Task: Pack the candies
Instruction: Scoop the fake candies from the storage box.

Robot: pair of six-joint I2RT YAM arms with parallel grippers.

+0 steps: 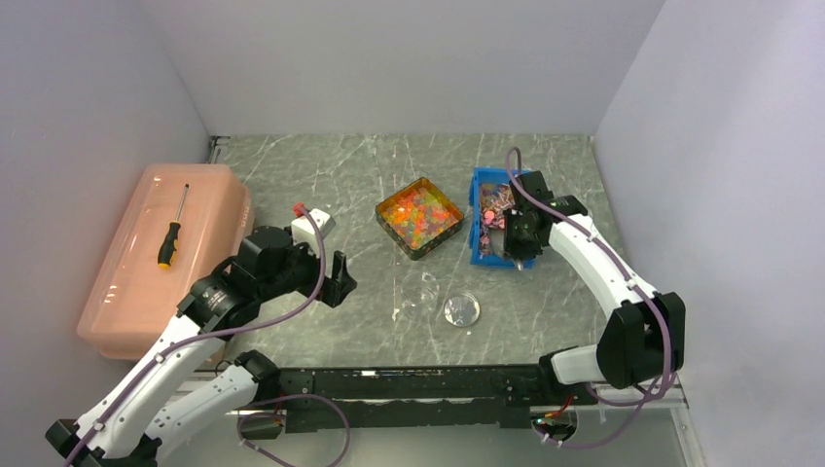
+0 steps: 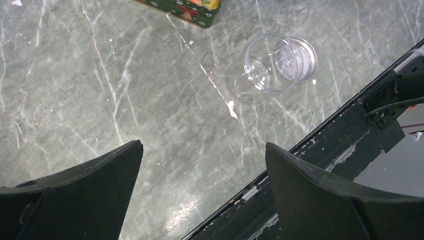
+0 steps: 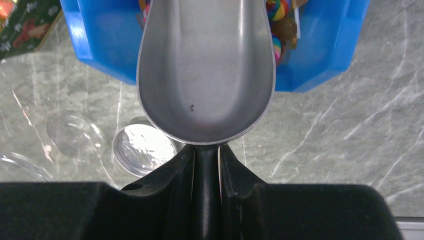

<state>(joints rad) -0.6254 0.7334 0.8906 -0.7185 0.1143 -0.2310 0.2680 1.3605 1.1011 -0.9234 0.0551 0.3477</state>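
Candies [image 1: 418, 212] in a square tin [image 1: 443, 237], mid-table.
Right gripper [image 3: 206, 152] pinches the handle of an empty scoop [image 3: 206, 75] at the blue bin [image 3: 100, 45]. Left gripper [image 2: 204, 147], fingers spread, hangs over the table [image 2: 100, 75] near a clear jar [image 2: 267, 62].

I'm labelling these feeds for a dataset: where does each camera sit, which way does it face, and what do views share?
Top external: above and behind the bases, looking down on the table; both arms show, candies mid-table.
Left wrist: on the left arm, facing down at the clear jar; open left jaws at the bottom.
Right wrist: on the right arm, facing the blue bin; right jaws clamp the metal scoop.
Shared: all three show the clear jar.
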